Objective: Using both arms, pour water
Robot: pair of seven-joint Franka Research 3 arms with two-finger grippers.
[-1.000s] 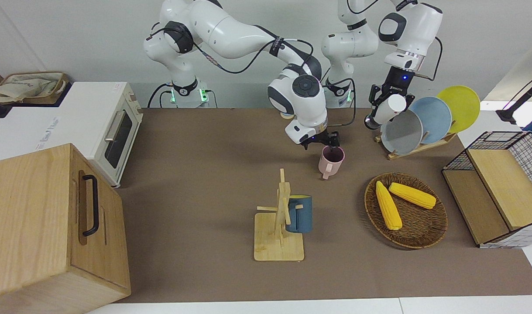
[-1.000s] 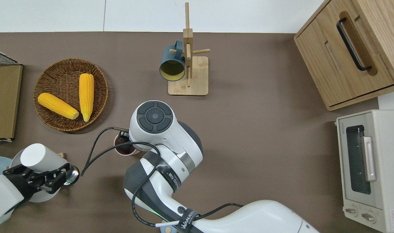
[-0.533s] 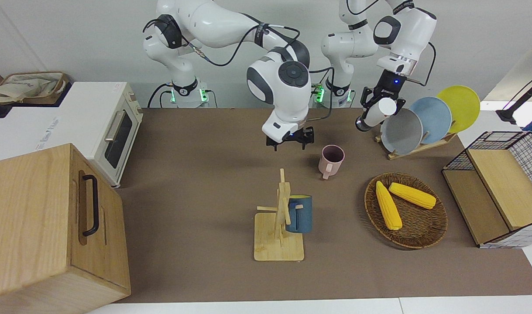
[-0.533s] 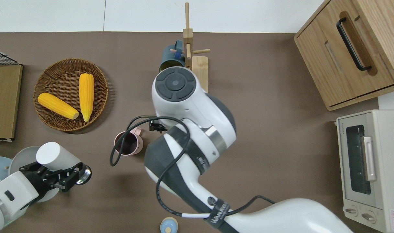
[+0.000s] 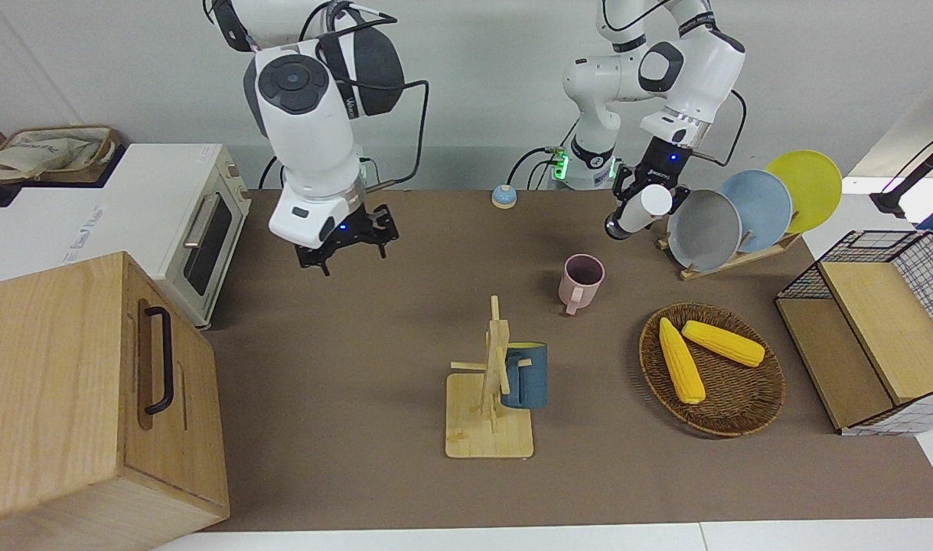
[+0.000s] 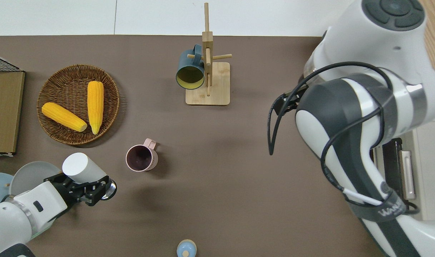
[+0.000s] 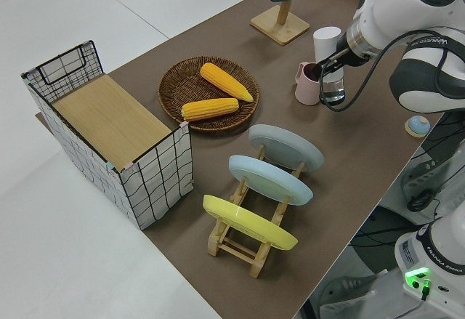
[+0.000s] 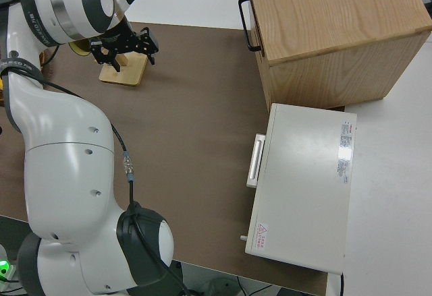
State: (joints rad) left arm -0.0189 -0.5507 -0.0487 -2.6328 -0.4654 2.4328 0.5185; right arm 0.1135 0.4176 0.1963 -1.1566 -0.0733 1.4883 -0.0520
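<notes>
White bottle (image 6: 84, 170) was clamped tilted between the left gripper's (image 6: 96, 189) fingers, beside the pink mug (image 6: 141, 158); right gripper (image 5: 349, 243) fingers spread, empty.

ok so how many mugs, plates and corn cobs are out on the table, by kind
mugs: 2, pink mug and blue mug
plates: 3, grey plate, blue plate, yellow plate
corn cobs: 2, and
total: 7
</notes>
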